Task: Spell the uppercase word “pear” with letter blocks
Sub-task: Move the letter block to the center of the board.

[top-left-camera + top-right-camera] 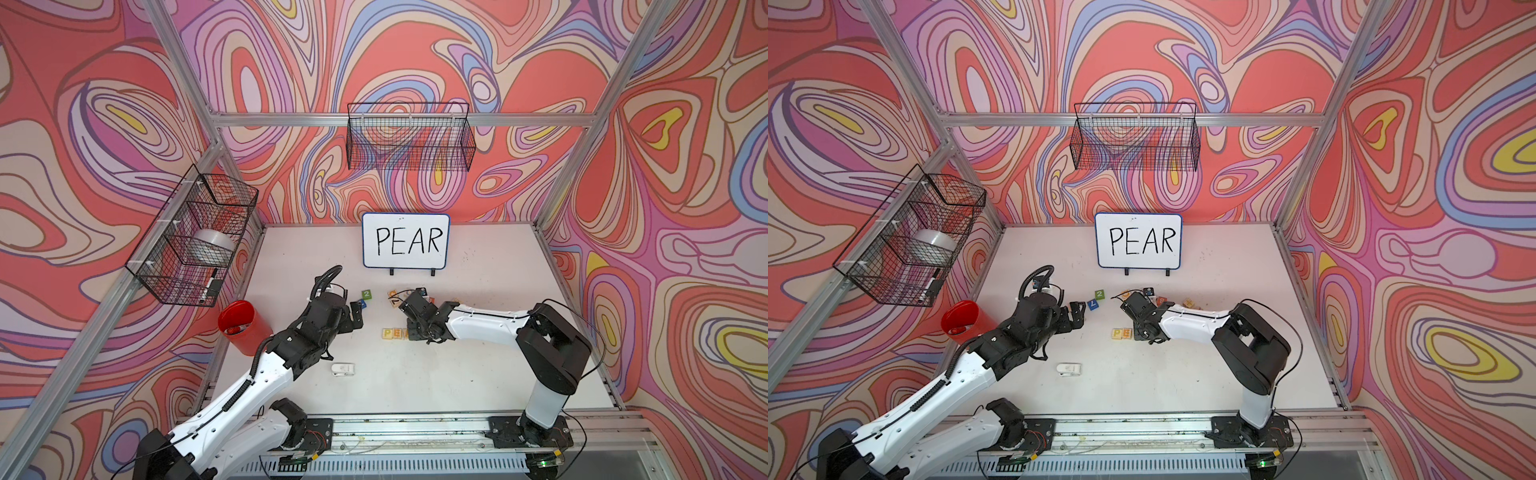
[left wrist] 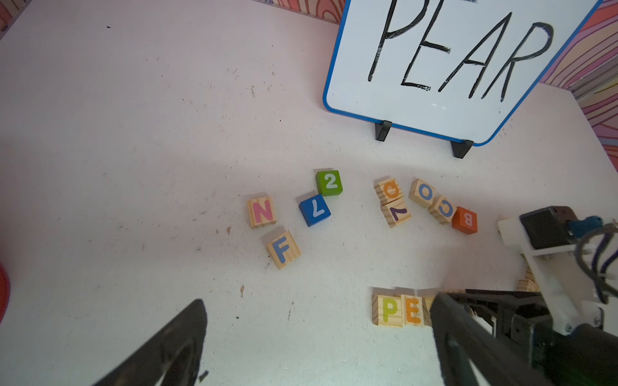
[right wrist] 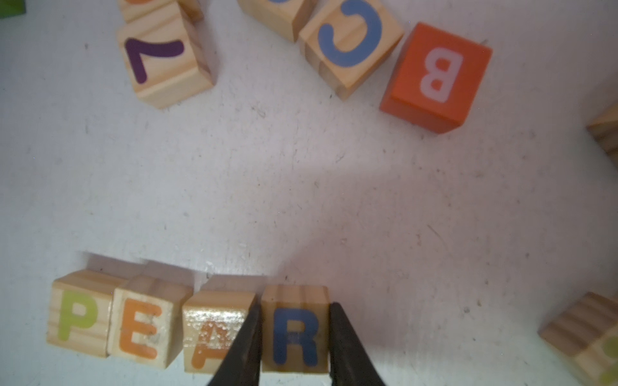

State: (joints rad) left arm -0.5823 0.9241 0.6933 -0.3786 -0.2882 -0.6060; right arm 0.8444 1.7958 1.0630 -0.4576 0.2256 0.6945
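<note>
In both top views the letter blocks (image 1: 390,332) form a row on the table (image 1: 478,374) just below the centre of the frame, under the whiteboard (image 1: 406,241) reading PEAR. Only P and E show, and the rest of the row is covered by the right end effector (image 1: 412,333). The left end effector (image 1: 357,314) hangs to the left of the row, apart from it, beside a green cube (image 1: 366,294) and a blue cube (image 1: 363,304). In the left wrist view its fingers (image 2: 174,344) stand wide apart with nothing between them; the P block (image 2: 388,310) and E block (image 2: 413,312) lie near one finger. In the right wrist view the P, E, A block (image 3: 214,331) and R block (image 3: 294,337) stand touching in line. The right end effector is closed on the R block, one finger on each flank.
</note>
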